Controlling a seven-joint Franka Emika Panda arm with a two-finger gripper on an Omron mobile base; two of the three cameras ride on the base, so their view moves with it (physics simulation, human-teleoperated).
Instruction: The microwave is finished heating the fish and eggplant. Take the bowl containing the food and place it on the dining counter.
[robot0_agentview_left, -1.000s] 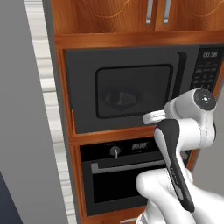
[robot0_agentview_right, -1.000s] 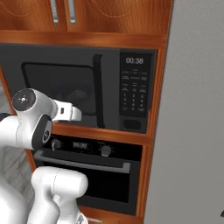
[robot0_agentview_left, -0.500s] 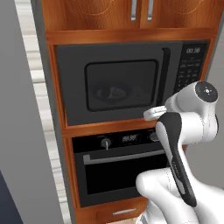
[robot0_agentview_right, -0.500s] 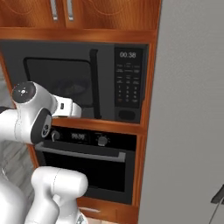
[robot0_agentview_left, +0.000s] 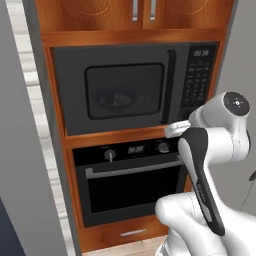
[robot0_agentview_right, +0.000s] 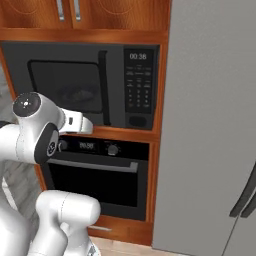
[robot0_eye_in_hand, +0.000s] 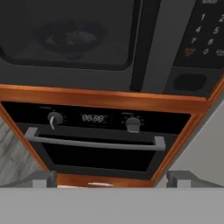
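Observation:
The microwave (robot0_agentview_left: 70, 70) (robot0_agentview_right: 115, 55) (robot0_eye_in_hand: 153, 43) is built into the wooden cabinet wall, and its windowed door is shut. Through the dark window the bowl (robot0_agentview_left: 116, 101) (robot0_agentview_right: 80, 93) (robot0_eye_in_hand: 72, 38) shows dimly, with vague shapes in it. I cannot tell the fish from the eggplant. The dining counter is out of view. My gripper (robot0_eye_in_hand: 111, 179) is open with nothing between its fingers. It hangs in front of the cabinet, short of the door, and faces the wooden strip under the microwave. The door's vertical handle (robot0_agentview_left: 171, 85) (robot0_eye_in_hand: 136, 43) stands up and slightly right of centre in the hand view.
A black oven (robot0_agentview_left: 130, 175) (robot0_agentview_right: 100, 170) (robot0_eye_in_hand: 96, 131) with knobs and a bar handle sits directly below the microwave. A tall grey fridge (robot0_agentview_right: 215, 125) stands to the right. Wooden cupboards (robot0_agentview_left: 135, 15) are above, and a grey panel (robot0_agentview_left: 30, 150) is on the left.
The whole scene has slid left in both base views, so the base has moved to the right. The arm holds its pose and the gripper stays open.

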